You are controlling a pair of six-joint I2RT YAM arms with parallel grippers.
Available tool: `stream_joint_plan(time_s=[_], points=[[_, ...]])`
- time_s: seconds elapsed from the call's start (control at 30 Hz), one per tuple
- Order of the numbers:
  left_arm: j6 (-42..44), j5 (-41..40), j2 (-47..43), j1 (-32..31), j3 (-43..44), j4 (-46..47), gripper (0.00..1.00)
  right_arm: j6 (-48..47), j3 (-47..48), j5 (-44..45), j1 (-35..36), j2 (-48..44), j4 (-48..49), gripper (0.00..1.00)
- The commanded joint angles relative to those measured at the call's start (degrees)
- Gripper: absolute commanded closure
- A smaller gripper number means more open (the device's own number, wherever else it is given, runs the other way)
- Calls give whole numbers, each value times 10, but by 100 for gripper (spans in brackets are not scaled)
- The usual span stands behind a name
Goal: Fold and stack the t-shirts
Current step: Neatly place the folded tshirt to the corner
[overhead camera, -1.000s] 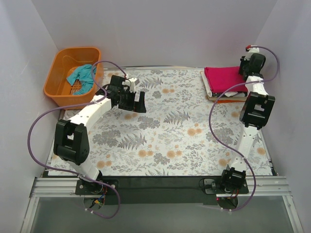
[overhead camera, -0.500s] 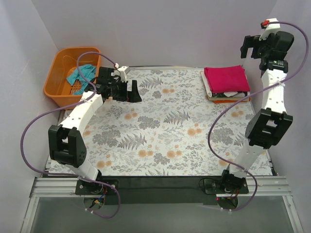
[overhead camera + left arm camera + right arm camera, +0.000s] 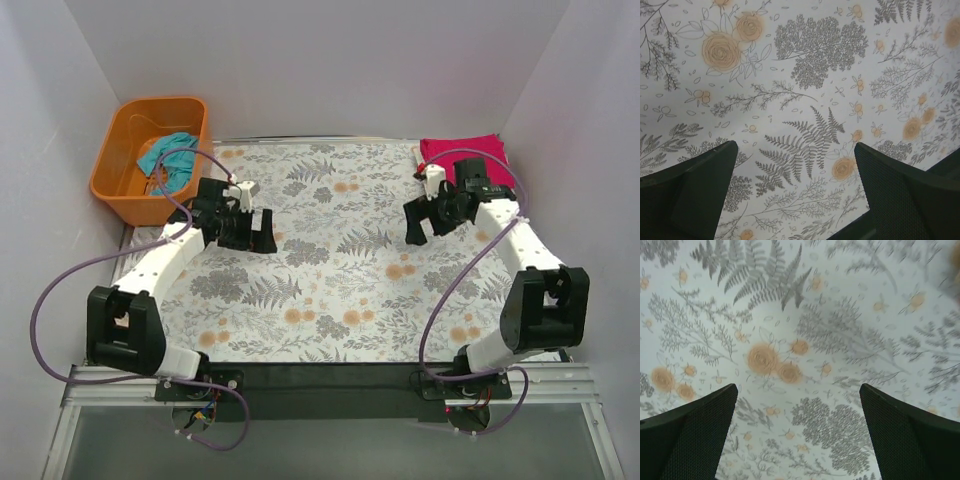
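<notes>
While both arms hang over the flower-printed table (image 3: 330, 290), the left gripper (image 3: 263, 238) and right gripper (image 3: 416, 224) show jaws wide apart. Farther back, the folded magenta-red t-shirt (image 3: 462, 150) lies at the far right corner; the teal t-shirt (image 3: 168, 152) sits crumpled in the orange basket (image 3: 112, 165).

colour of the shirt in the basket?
The shirt is teal, lying in the orange basket; the top view shows it best.
</notes>
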Motion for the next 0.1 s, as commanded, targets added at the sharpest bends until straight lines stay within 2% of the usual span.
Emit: stream_joint_plan(time_s=[0.0,0.07], points=[[30,-25,-62,4,-24,-9,2,3,-32,1,2,-46,-3,2],[32,-22,-81,4,-33,-16,2,12,-45,7,2,-56,-1,2]])
